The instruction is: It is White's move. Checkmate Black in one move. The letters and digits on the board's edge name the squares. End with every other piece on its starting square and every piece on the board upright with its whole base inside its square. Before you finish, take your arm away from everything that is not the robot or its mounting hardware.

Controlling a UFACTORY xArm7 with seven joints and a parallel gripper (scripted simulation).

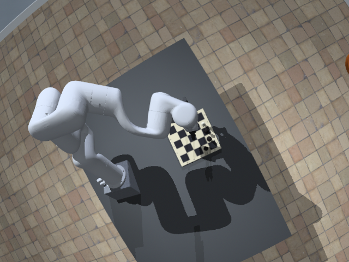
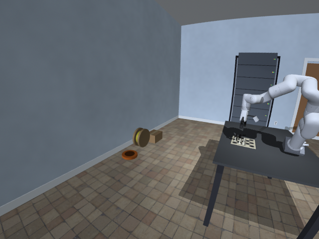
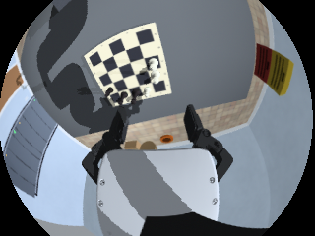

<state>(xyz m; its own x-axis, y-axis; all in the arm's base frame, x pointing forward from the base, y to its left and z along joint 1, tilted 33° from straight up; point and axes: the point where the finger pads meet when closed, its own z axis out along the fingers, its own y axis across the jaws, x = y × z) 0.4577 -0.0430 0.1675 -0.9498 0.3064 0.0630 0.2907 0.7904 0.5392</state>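
A server room or lab: tall rack (image 2: pixel 257 58), tiled floor (image 2: pixel 144 185), bare walls.

My arm (image 1: pixel 84 104) reaches out bent, wrist pointing down, gripper (image 3: pixel 157 121) spread wide with nothing between its fingers.

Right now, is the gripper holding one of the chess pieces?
No, the gripper is open with nothing between its fingers, raised above the chessboard where the pieces stand.

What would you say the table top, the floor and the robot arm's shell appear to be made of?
Table top: dark grey, matte, perhaps painted metal or laminate; it shows only soft shading.
Floor: small tan and brown tiles, stone or ceramic by the grout lines.
Arm: smooth white shell, plastic or painted metal, with a faint sheen.
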